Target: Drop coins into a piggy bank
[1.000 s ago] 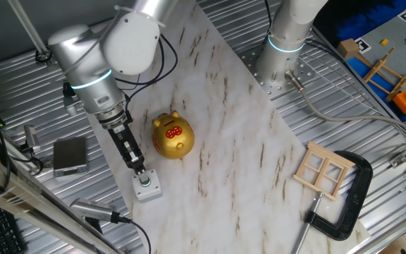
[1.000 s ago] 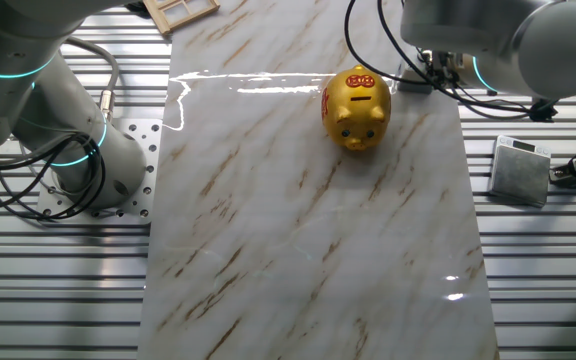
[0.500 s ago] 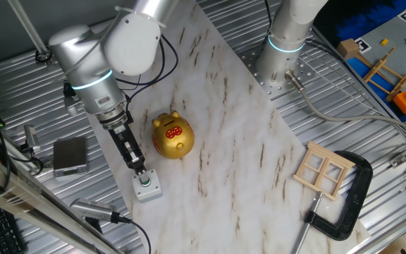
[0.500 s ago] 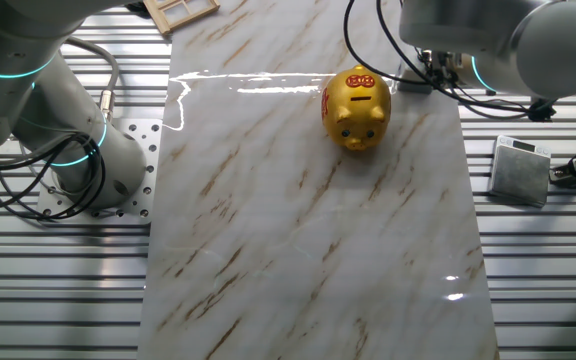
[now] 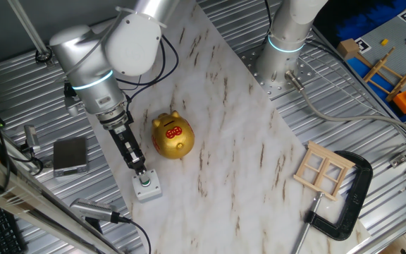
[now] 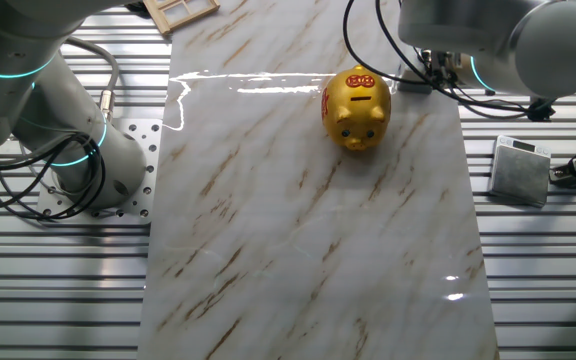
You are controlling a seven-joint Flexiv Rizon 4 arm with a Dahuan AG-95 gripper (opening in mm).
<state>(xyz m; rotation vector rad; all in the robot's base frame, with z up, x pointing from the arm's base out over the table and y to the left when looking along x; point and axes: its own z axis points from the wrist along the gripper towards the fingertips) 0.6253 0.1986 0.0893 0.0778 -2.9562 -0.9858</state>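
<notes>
One fixed view showed the piggy bank (image 5: pixel 172 136) left of centre on the marble board (image 5: pixel 245 148), its dark slot and red markings facing up. Just to its lower left, the gripper (image 5: pixel 141 171) pointed down onto the green button of a small grey box (image 5: pixel 147 186); its fingers looked pressed together, with nothing pinched. At lower right lay a small wooden frame (image 5: pixel 323 171) beside a black clamp (image 5: pixel 349 201). From the other fixed view, the pig (image 6: pixel 356 108) sat at upper centre, snout toward the bottom of the frame.

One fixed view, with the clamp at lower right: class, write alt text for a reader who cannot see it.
A silver robot arm's end effector points down at a small grey box with a green button, beside a gold piggy bank on a marble board. A wooden frame and black clamp lie at lower right.
</notes>
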